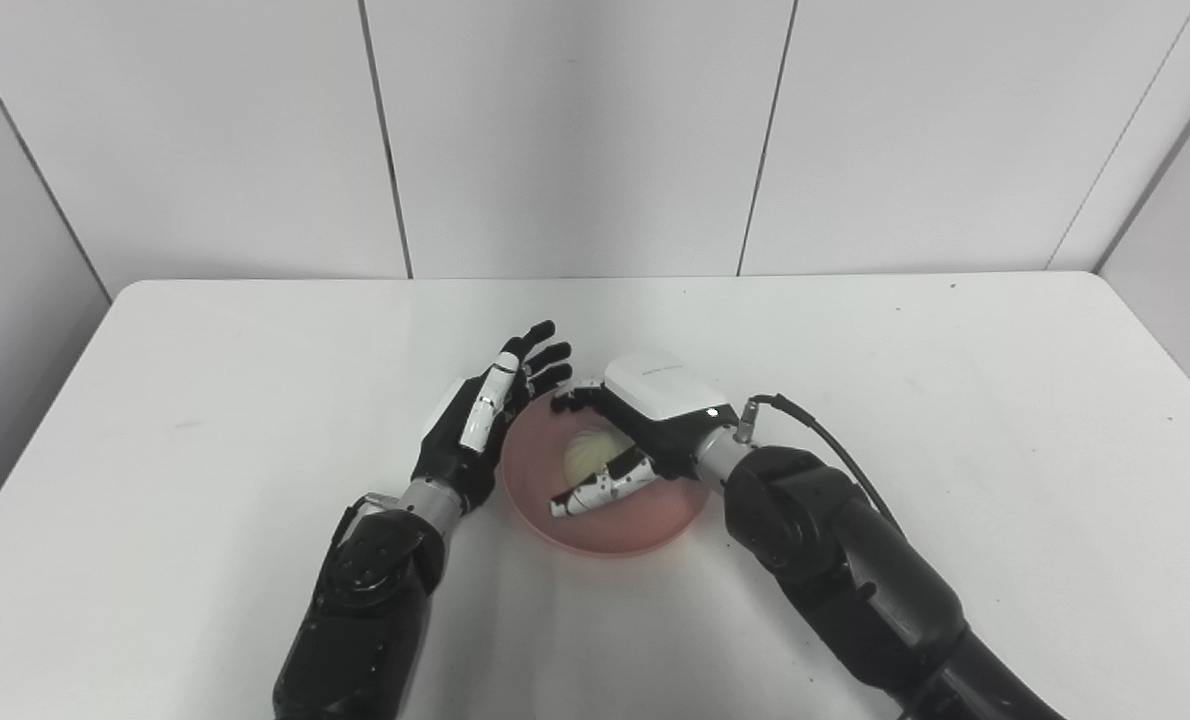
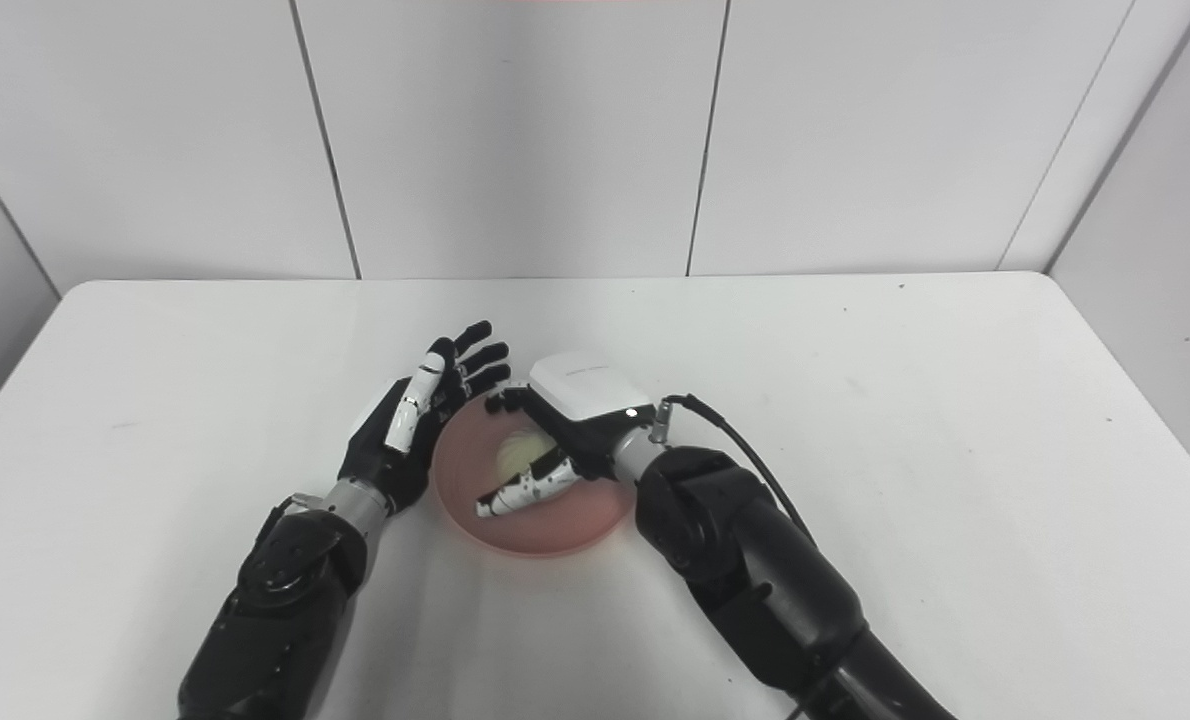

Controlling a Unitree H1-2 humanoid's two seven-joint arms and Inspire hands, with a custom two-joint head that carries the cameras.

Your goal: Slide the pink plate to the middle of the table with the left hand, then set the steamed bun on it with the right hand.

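A white table [image 1: 855, 380] with rounded far corners spans the scene, its far edge close to a pale panelled wall. A pink plate [image 1: 645, 528] lies directly on the tabletop, around the middle between near and far and between left and right. The tabletop shows a few faint specks.

right hand [image 1: 645, 420] hides part of the steamed bun [image 1: 590, 457].
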